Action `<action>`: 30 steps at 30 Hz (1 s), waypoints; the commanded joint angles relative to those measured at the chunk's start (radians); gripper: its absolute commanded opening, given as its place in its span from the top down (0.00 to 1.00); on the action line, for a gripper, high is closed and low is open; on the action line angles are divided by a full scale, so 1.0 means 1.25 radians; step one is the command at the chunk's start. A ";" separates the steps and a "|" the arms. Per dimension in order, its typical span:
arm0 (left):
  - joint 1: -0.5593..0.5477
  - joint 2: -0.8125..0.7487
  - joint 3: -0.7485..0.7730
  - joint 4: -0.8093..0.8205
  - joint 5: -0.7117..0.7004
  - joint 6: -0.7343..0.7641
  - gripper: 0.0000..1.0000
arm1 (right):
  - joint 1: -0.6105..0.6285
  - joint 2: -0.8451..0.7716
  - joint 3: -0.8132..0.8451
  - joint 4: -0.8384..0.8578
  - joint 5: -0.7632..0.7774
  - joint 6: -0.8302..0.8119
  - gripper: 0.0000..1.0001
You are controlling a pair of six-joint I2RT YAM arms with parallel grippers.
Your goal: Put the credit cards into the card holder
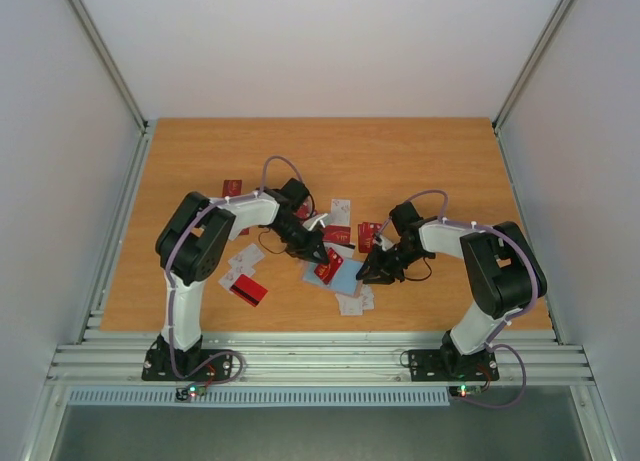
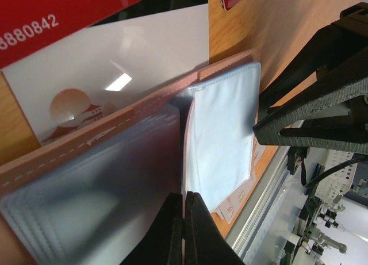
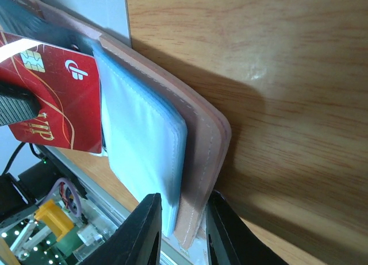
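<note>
Right wrist view: right gripper [image 3: 183, 216] clamps tan leather folding card holder [image 3: 202, 144]; left gripper [image 2: 183, 219] pinches red gold-lettered credit card [image 3: 57, 107] just beside its blue-grey pockets [image 3: 144, 133]

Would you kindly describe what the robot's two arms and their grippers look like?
Both the left arm and right arm have white links, bulky black joint housings and a looping lilac cable. The left gripper and right gripper are black, with ribbed fingers.

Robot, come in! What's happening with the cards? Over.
Left pincer shut on red card. Right pincer clamps holder edge. Card at blue pocket, not fully in. Loose cards around, none blocking.
</note>
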 commanded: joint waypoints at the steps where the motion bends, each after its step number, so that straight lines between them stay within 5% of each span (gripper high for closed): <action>1: -0.006 0.022 -0.008 0.047 0.019 -0.017 1.00 | 0.005 0.023 0.001 0.014 0.035 -0.009 0.77; 18: -0.007 0.006 -0.024 0.038 0.100 0.010 1.00 | 0.007 0.031 0.003 0.033 0.033 0.008 0.77; 30: -0.007 -0.035 -0.022 0.020 0.012 0.004 1.00 | 0.007 0.054 0.015 0.041 0.032 0.008 0.77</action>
